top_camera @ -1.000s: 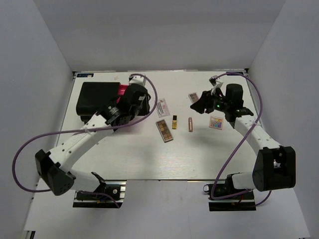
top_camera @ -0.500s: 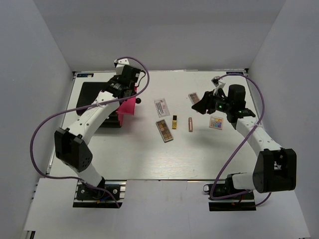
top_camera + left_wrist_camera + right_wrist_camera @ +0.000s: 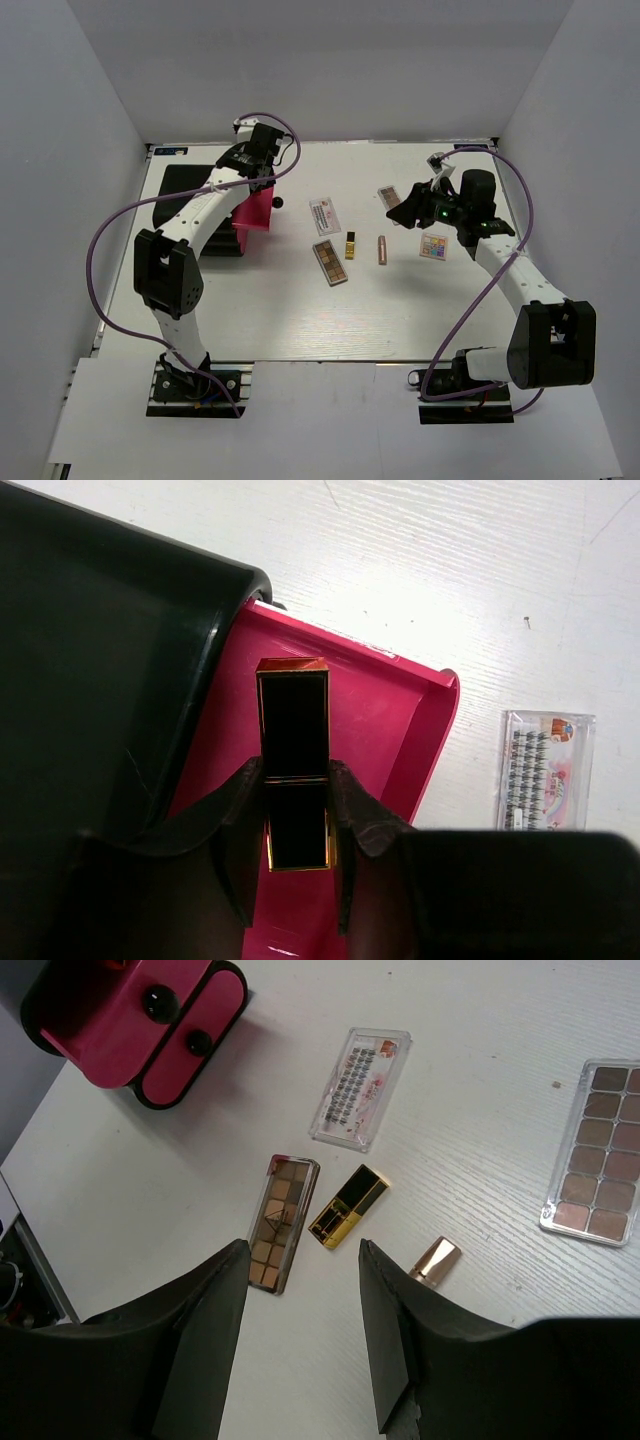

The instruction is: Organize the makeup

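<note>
My left gripper (image 3: 259,166) is shut on a black lipstick tube with gold edges (image 3: 292,742) and holds it over the open pink drawer (image 3: 400,730) of the black case (image 3: 190,200). On the table lie a white-pink packet (image 3: 325,215), a brown palette (image 3: 330,262), a gold/black lipstick (image 3: 350,245), a rose-pink lipstick (image 3: 382,249) and a small square palette (image 3: 434,246). My right gripper (image 3: 303,1250) is open and empty, hovering to the right of the brown palette (image 3: 281,1222) and gold/black lipstick (image 3: 348,1206). A second long palette (image 3: 598,1150) lies beside it.
The black case with pink drawers (image 3: 150,1020) stands at the far left of the table. The pink drawer (image 3: 255,212) juts out to the case's right. White walls close in the table on three sides. Purple cables loop off both arms.
My left arm has swung from the front of the case to the far side and now holds the tube over the pink drawer. The right arm has barely moved.
</note>
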Robot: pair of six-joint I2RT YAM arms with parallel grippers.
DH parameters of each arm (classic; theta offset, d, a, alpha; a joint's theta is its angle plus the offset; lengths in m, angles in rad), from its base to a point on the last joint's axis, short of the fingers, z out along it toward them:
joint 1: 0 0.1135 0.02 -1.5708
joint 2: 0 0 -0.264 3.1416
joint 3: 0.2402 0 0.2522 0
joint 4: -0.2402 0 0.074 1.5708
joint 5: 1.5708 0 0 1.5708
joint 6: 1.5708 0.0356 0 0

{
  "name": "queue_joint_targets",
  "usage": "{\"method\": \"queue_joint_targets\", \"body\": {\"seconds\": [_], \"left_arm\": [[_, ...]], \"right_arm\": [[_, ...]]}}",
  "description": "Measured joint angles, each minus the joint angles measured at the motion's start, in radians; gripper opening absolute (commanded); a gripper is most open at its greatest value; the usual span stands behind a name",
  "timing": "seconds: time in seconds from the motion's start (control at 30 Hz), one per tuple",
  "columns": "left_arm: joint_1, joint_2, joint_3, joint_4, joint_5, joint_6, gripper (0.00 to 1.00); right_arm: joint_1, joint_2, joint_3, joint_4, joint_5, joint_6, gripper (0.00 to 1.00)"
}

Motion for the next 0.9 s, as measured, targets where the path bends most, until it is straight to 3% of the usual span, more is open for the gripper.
{"method": "queue_joint_targets", "body": {"seconds": [0.23, 0.53, 0.63, 0.67, 0.73, 0.87, 0.9], "left_arm": [[0.001, 0.000, 0.002, -0.001, 0.010, -0.010, 0.51], [0.001, -0.019, 0.002, -0.001, 0.043, -0.013, 0.52], [0.002, -0.062, 0.002, 0.005, 0.088, -0.002, 0.41], [0.002, -0.088, 0.001, 0.010, 0.106, 0.008, 0.30], [0.002, -0.164, -0.021, 0.049, 0.152, 0.040, 0.22], [0.003, -0.413, -0.183, 0.172, 0.303, 0.132, 0.21], [0.004, -0.482, -0.231, 0.197, 0.347, 0.154, 0.30]], "right_arm": [[0.000, 0.000, 0.000, 0.000, -0.003, 0.008, 0.54], [-0.004, 0.000, 0.000, 0.000, -0.001, 0.008, 0.54], [-0.004, 0.002, 0.000, -0.002, 0.019, -0.008, 0.51], [-0.003, 0.005, 0.001, -0.005, 0.031, -0.018, 0.50], [0.003, 0.032, 0.014, -0.028, 0.066, -0.045, 0.46], [0.026, 0.139, 0.074, -0.107, 0.163, -0.099, 0.41], [0.035, 0.172, 0.090, -0.127, 0.188, -0.114, 0.40]]}}
